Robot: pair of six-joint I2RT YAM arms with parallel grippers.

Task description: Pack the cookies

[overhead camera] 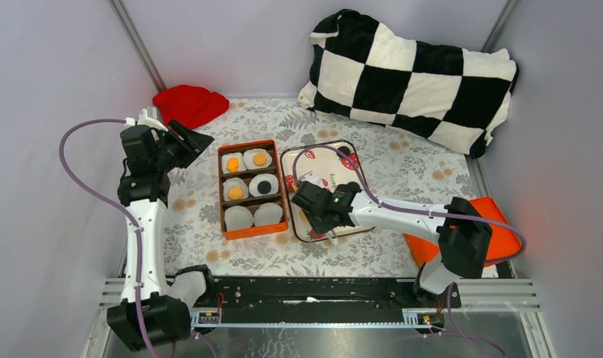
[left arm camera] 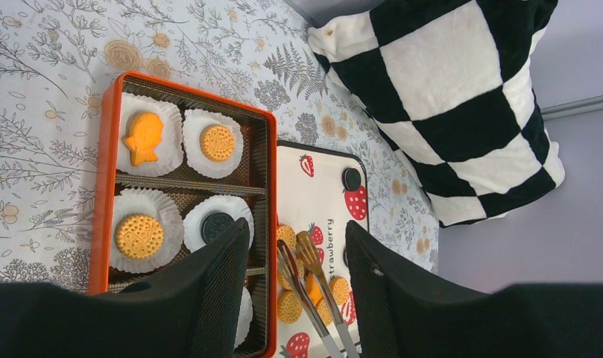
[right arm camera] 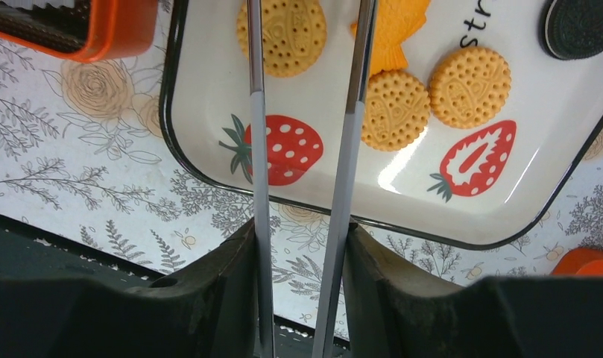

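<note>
1. Right gripper (right arm camera: 302, 239): fingers clamped on the handle end of the metal tongs (right arm camera: 350, 149). The tong arms stand apart, with nothing visibly pinched between them.
2. Left gripper (left arm camera: 297, 227): fingers half open and empty, hovering just left of the orange box (left arm camera: 104, 186).
3. Cookies: four sit in paper cups in the box. The loose ones lie on the strawberry tray (right arm camera: 201, 97): round golden ones (right arm camera: 393, 108), a fish-shaped one (right arm camera: 391, 22) and two black ones (right arm camera: 581, 26).
4. The two near cups (overhead camera: 238, 218) look empty, so I judge the packing roughly two-thirds done.
5. Risk: the tong arms straddle a round cookie (right arm camera: 283, 33) with the fish-shaped one just beside it. If I close here I may catch both, or flick one off the tray.
6. Risk: the tongs are thin and smooth between the pads, so a hard squeeze could make them twist or slide in the grip.
7. Risk: pushing down with the tips could skid the tray on the cloth.
8. Risk: the cups are light paper. A sloppy drop could tip one over or land the cookie on a divider.
9. The tong tips are out of the right wrist view, so I can't tell whether they touch a cookie.
</note>
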